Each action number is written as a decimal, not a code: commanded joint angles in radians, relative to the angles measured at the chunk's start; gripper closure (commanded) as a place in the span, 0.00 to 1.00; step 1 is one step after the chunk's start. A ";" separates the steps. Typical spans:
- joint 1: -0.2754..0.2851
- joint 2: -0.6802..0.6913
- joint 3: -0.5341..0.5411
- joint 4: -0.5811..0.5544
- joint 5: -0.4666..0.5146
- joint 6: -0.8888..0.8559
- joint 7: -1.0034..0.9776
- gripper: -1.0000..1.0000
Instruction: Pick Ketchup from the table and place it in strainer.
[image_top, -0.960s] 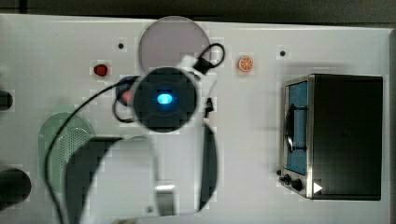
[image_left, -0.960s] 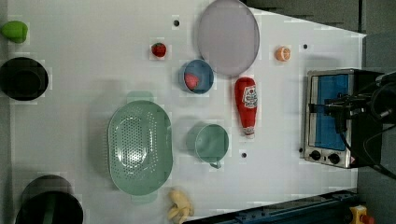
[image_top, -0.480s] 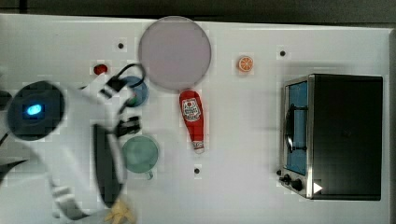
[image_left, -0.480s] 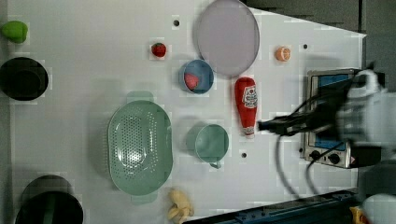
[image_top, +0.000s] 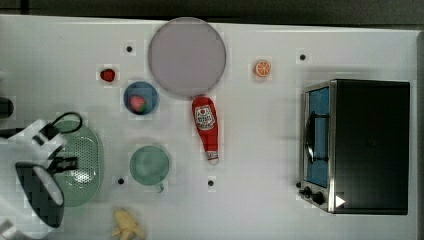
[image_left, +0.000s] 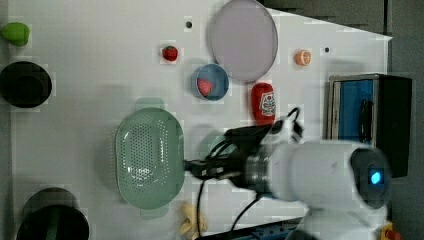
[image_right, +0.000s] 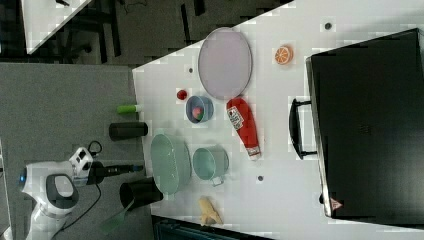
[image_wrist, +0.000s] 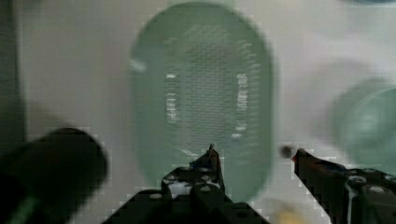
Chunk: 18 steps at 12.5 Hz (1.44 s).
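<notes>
In the top view the arm (image_top: 37, 195) reaches over the oval, perforated green strainer (image_top: 89, 165) at the left, and the gripper (image_wrist: 254, 158) hangs above it with fingers apart, empty. The red Ketchup (image_top: 206, 127), tapering to a white cap, lies flat on the smooth white table (image_top: 260, 150) right of the round cup (image_top: 149, 165), just below the plate (image_top: 186, 56).

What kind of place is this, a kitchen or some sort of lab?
Most likely a robot lab staged as a pretend kitchen: a white table carries toy-like food, a Ketchup bottle, a strainer and a small toaster oven, while a robot arm with trailing cables works over them.
</notes>
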 joint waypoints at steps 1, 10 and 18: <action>0.028 0.056 0.010 -0.035 -0.052 0.114 0.209 0.40; 0.032 0.214 -0.001 -0.116 -0.154 0.393 0.247 0.00; -0.195 -0.106 -0.110 -0.040 -0.125 0.248 0.266 0.00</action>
